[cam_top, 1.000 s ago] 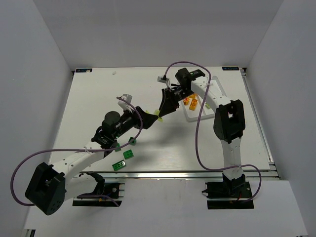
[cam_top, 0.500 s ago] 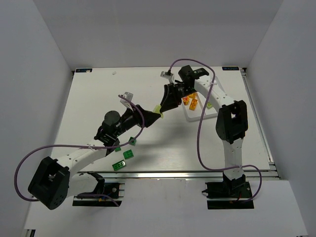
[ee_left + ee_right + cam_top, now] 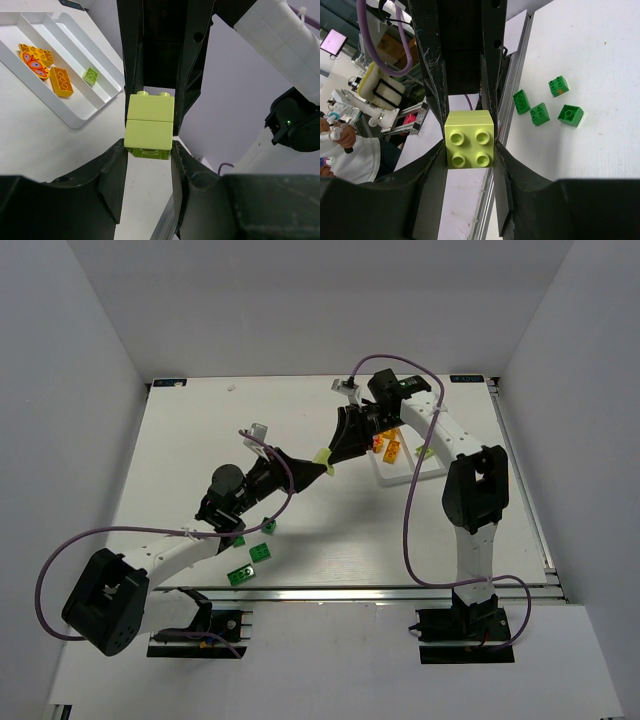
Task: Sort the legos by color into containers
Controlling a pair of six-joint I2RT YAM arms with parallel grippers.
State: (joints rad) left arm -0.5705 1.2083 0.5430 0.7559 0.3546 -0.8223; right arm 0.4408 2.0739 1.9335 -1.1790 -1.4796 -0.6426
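Note:
A pale yellow-green lego stack (image 3: 322, 458) of two bricks hangs in the air between both grippers. In the left wrist view my left gripper (image 3: 148, 150) is shut on the lower brick (image 3: 148, 135), and the right gripper's fingers (image 3: 187, 75) clamp the upper one. In the right wrist view my right gripper (image 3: 470, 156) grips the studded brick (image 3: 470, 139). The white tray (image 3: 386, 478) holds orange legos (image 3: 386, 447) in one compartment and a yellow-green lego (image 3: 424, 453) in another. Several dark green legos (image 3: 258, 552) lie on the table near the left arm.
The tray (image 3: 75, 120) shows in the left wrist view with three orange bricks (image 3: 62, 81) and one yellow-green brick (image 3: 90, 75). Dark green bricks (image 3: 539, 113) lie near the table's front rail (image 3: 517, 65). Purple cables loop over both arms.
Both grippers and the yellow-green stack between them have moved a little toward the far side and the right. The dark green legos and the tray have not moved.

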